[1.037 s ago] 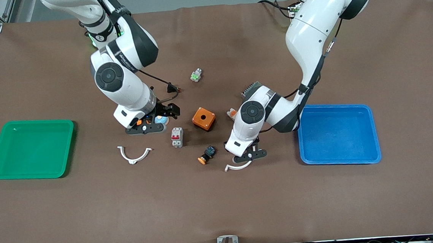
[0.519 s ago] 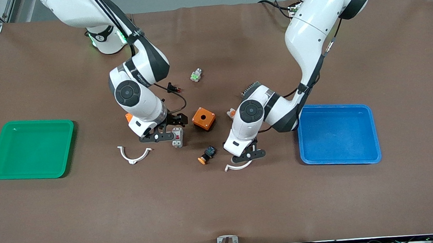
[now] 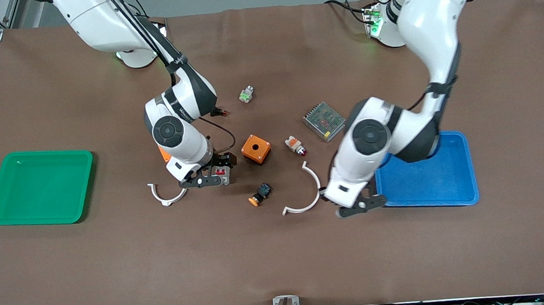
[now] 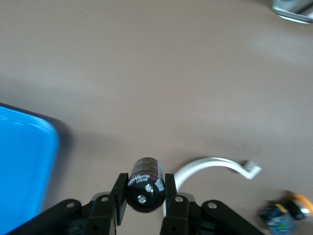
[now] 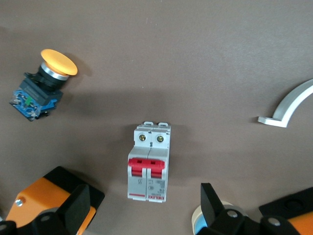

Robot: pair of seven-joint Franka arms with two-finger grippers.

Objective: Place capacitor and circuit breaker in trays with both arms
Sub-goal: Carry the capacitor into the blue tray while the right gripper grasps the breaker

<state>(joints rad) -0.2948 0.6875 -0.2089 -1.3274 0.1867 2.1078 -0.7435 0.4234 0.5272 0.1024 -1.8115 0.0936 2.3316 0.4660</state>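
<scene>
The capacitor [image 4: 145, 182], a dark stubby cylinder with a shiny end, is gripped between the fingers of my left gripper [image 4: 145, 193]. In the front view the left gripper [image 3: 358, 207] is over the table at the blue tray's [image 3: 427, 180] edge; the capacitor is hidden there. The circuit breaker [image 5: 149, 169], white-grey with two red levers, lies flat on the table. My right gripper [image 5: 144, 210] is open, with its fingers still well above the breaker. In the front view the right gripper [image 3: 205, 180] partly covers the breaker [image 3: 222, 171].
A green tray [image 3: 40, 188] lies at the right arm's end. An orange box [image 3: 256, 149], an orange-capped push button [image 3: 259, 195], two white curved clips [image 3: 304, 198] [image 3: 167, 195], a red-tipped lamp part [image 3: 295, 145] and a grey mesh module [image 3: 324, 120] lie mid-table.
My left gripper has lifted from beside the white clip and moved toward the blue tray with the capacitor. My right gripper has moved from beside the orange box down over the circuit breaker.
</scene>
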